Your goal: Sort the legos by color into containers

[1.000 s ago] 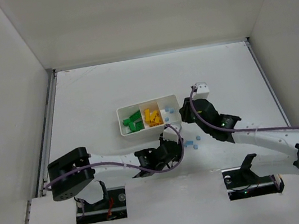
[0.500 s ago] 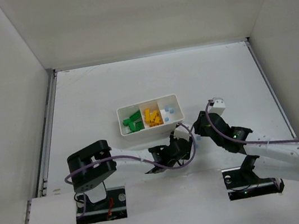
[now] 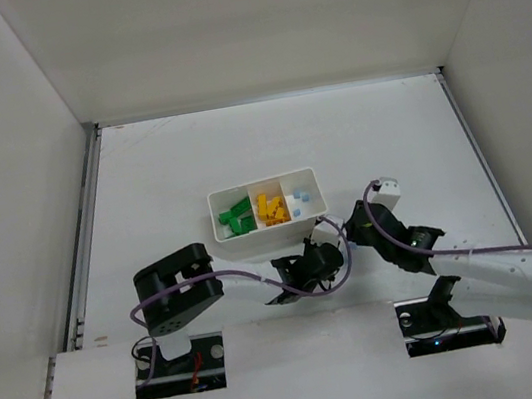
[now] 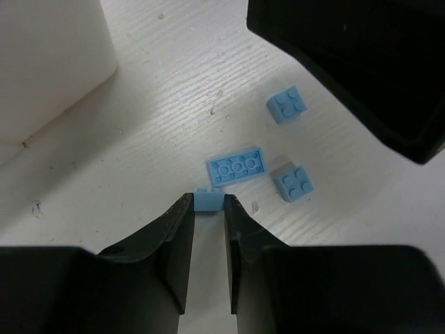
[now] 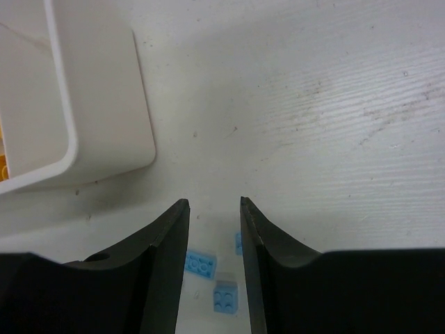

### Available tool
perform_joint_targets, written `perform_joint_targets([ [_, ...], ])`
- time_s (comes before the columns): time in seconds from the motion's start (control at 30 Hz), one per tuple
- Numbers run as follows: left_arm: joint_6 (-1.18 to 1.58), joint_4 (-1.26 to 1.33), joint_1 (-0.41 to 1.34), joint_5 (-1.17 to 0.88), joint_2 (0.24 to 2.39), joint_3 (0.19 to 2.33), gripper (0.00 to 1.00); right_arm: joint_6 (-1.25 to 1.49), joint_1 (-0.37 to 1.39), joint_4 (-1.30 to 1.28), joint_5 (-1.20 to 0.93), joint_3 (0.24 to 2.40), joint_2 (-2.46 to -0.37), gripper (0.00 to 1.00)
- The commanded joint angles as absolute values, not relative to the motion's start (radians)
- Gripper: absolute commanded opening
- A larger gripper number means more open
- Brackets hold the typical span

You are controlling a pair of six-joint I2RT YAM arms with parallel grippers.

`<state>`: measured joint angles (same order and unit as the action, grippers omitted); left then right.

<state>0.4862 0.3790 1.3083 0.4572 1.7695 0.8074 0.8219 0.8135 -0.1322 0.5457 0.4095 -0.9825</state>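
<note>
In the left wrist view my left gripper is shut on a tiny light-blue lego that touches the table. Just beyond it lie a flat blue lego and two square blue ones. The right gripper hangs open and empty above these blue legos, its dark body close over them. The white tray of containers holds green legos on the left, yellow ones in the middle and blue ones on the right. Both grippers meet just off the tray's near right corner.
The tray's rounded corner stands a short way left of the left gripper, and its wall sits left of the right gripper. White walls enclose the table on three sides.
The left jaws have shut on the small blue lego after the arm slid right. The right gripper drew back from beside the tray's blue compartment toward the loose blue legos.
</note>
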Motion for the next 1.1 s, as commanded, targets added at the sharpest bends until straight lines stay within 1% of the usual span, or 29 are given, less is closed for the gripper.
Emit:
perform_joint_targets([
  [0.0, 0.477, 0.393, 1.302, 0.489, 1.76, 0.825, 0.17, 0.86, 0.829, -0.144, 0.557, 0.413, -1.015, 0.41],
  [0.1, 0.477, 0.393, 1.3, 0.503, 1.715, 0.799, 0.15, 0.896, 0.849, -0.164, 0.561, 0.416, -1.054, 0.41],
  [0.33, 0.474, 0.364, 1.257, 0.494, 1.505, 0.749, 0.15, 0.972, 0.871, -0.265, 0.578, 0.468, -1.109, 0.38],
  [0.43, 0.472, 0.351, 1.207, 0.485, 1.418, 0.746, 0.15, 1.017, 0.883, -0.314, 0.592, 0.491, -1.14, 0.38],
  [0.57, 0.474, 0.348, 1.102, 0.44, 1.376, 0.767, 0.15, 1.043, 0.89, -0.342, 0.607, 0.517, -1.176, 0.38],
  [0.77, 0.491, 0.344, 0.981, 0.391, 1.403, 0.831, 0.16, 1.043, 0.89, -0.347, 0.606, 0.541, -1.221, 0.37],
  [1.07, 0.477, 0.342, 0.915, 0.33, 1.598, 0.963, 0.18, 1.045, 0.903, -0.353, 0.598, 0.555, -1.249, 0.34],
])
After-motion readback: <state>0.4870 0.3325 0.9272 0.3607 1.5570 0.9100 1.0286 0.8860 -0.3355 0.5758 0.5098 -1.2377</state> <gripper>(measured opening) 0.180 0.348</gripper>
